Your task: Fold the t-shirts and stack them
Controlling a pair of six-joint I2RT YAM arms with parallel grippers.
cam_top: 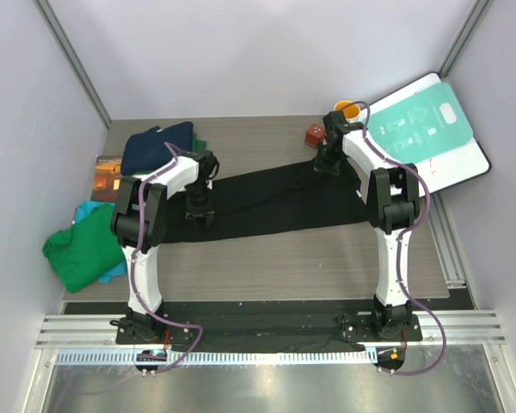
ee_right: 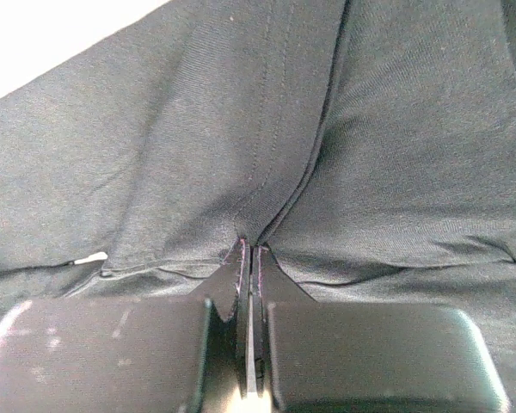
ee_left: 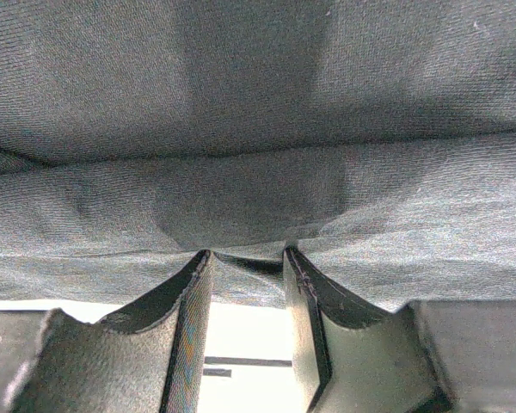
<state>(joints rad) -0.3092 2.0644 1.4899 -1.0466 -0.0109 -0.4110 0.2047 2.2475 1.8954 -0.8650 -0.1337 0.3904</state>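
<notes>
A black t-shirt [cam_top: 275, 202] lies stretched in a long band across the middle of the table. My left gripper [cam_top: 198, 211] is at its left end. In the left wrist view its jaws [ee_left: 245, 252] stand apart, tips against the black cloth [ee_left: 258, 172], with bright table showing in the gap. My right gripper [cam_top: 327, 163] is at the shirt's far right end. In the right wrist view it [ee_right: 249, 243] is shut, pinching a pleat of black cloth [ee_right: 275, 155]. A navy t-shirt [cam_top: 157, 146] sits folded at the back left. Green [cam_top: 86, 249] and teal [cam_top: 88, 211] t-shirts lie heaped at the left edge.
A teal-and-white flat board [cam_top: 421, 129] leans at the back right corner. An orange cup [cam_top: 351, 109] and a small red-brown block [cam_top: 314, 135] stand beside the right gripper. A brown picture book [cam_top: 110, 176] lies by the navy shirt.
</notes>
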